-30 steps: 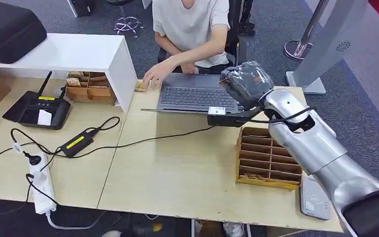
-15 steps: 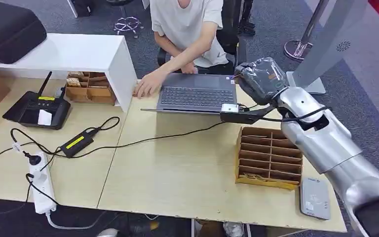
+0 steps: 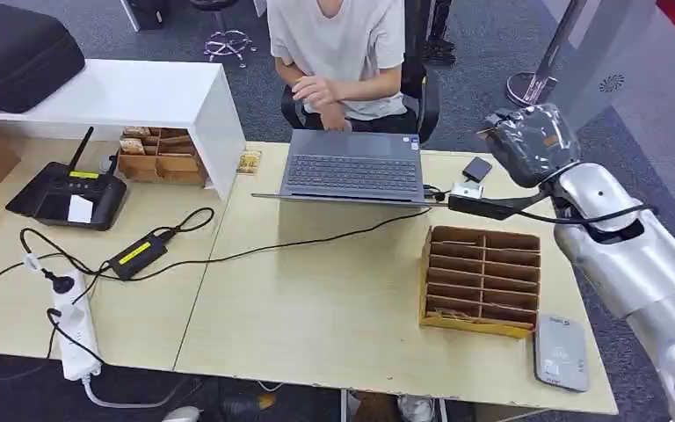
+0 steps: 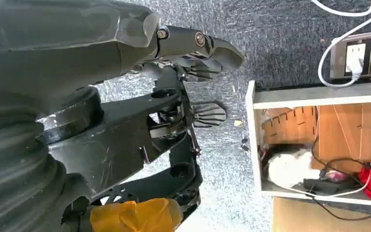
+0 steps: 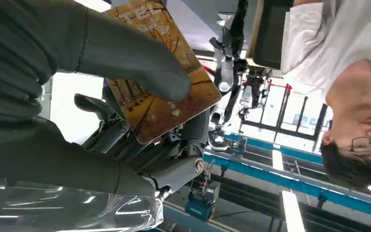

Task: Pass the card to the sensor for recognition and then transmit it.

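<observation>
My right hand, wrapped in clear plastic, hangs above the table's far right corner, beyond the cardboard slot box. In the right wrist view this hand holds a brown-and-gold card, with the thumb pressed on the card's face and darker fingers behind it. The grey card sensor lies flat at the table's front right corner, well in front of the hand. My left hand hangs at my side over grey carpet, its fingers apart and holding nothing.
A person sits behind the open laptop, one hand raised to the chest. A small dark adapter lies by the laptop. A white shelf, a black remote, cables and a power strip occupy the left.
My right arm has swung right and back, from over the laptop's corner to past the table's far right corner. The person's hand has drawn back from the table to the chest.
</observation>
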